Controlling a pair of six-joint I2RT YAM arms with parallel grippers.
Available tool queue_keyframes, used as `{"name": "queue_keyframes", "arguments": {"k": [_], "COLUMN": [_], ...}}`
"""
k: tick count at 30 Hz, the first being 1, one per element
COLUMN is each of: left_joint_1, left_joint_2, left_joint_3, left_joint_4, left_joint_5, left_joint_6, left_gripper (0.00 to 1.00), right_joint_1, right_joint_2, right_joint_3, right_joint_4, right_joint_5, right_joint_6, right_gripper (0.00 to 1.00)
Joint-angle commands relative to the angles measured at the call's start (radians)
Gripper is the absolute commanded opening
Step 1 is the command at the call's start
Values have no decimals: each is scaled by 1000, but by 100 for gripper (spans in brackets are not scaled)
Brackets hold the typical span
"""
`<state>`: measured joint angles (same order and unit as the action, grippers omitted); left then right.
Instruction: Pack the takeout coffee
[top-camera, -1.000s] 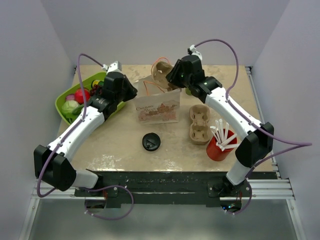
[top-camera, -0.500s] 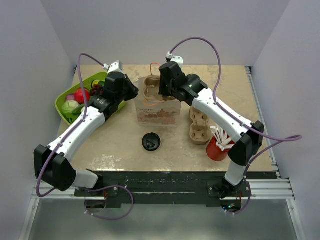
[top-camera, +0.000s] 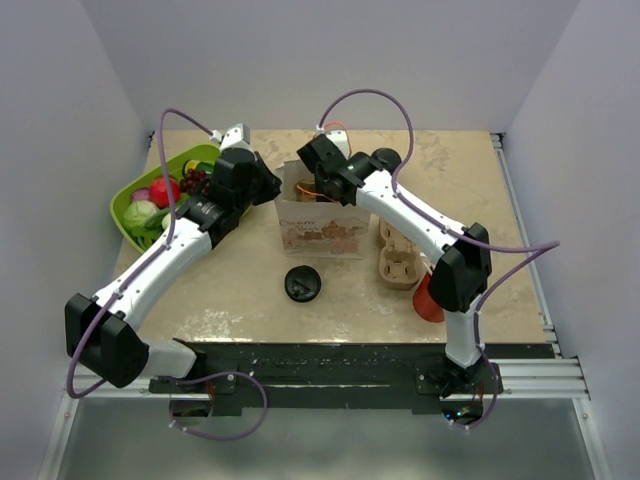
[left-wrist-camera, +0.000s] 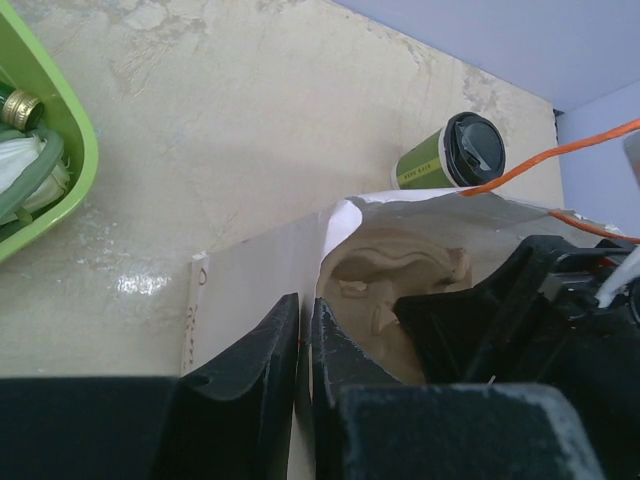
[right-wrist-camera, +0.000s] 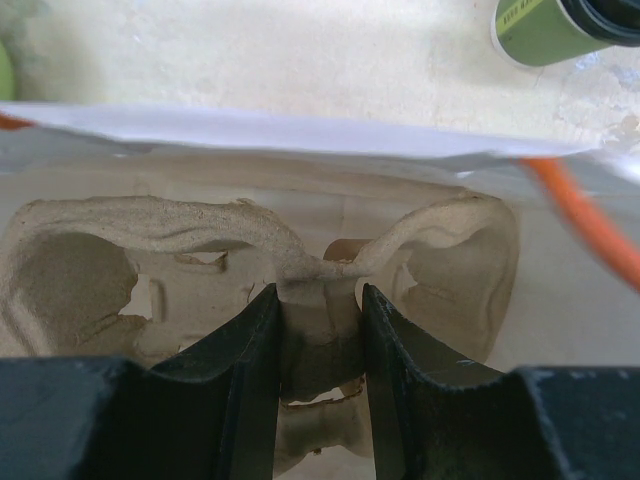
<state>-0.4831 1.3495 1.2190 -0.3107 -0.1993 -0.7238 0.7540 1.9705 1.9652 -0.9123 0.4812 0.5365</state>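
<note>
Right gripper (right-wrist-camera: 319, 302) clamps a pulp carrier (right-wrist-camera: 190, 238) inside the paper bag (top-camera: 322, 230)

No legible text, brand, number or sign in any of the three views. On the front face of the paper bag (top-camera: 320, 228): a brown printed design with small lettering above it, too small and blurred in the top view to read. On the green wall of the takeout coffee (left-wrist-camera: 428, 165): a dark band of lettering, visible in the left wrist view and again at the top edge of the right wrist view, characters present but not resolvable into words; raised marks on its black lid (left-wrist-camera: 475, 148) likewise illegible.
</note>
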Motion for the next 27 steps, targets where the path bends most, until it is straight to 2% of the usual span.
{"name": "queue_keyframes", "arguments": {"k": [1, 5, 17, 23, 27], "left_joint_1": [-11, -14, -15, -25, -29], "left_joint_2": [-39, -44, -53, -56, -56], "left_joint_3": [-4, -4, -7, -6, -4], "left_joint_4": [42, 45, 56, 74, 68], "left_joint_5": [-49, -65, -69, -42, -54], "left_joint_6": [-11, -6, 0, 7, 9], "left_gripper": [15, 15, 15, 14, 14], "right_joint_1": [5, 5, 13, 15, 18], "right_joint_2": [-2, 24, 83, 62, 77], "right_joint_3": [47, 46, 32, -26, -25], "right_joint_4": [-46, -83, -192, -131, -135], "right_joint_5": [45, 16, 97, 114, 102], "right_joint_6": [-13, -23, -3, 19, 19], "right_gripper": [22, 22, 24, 26, 31]}}
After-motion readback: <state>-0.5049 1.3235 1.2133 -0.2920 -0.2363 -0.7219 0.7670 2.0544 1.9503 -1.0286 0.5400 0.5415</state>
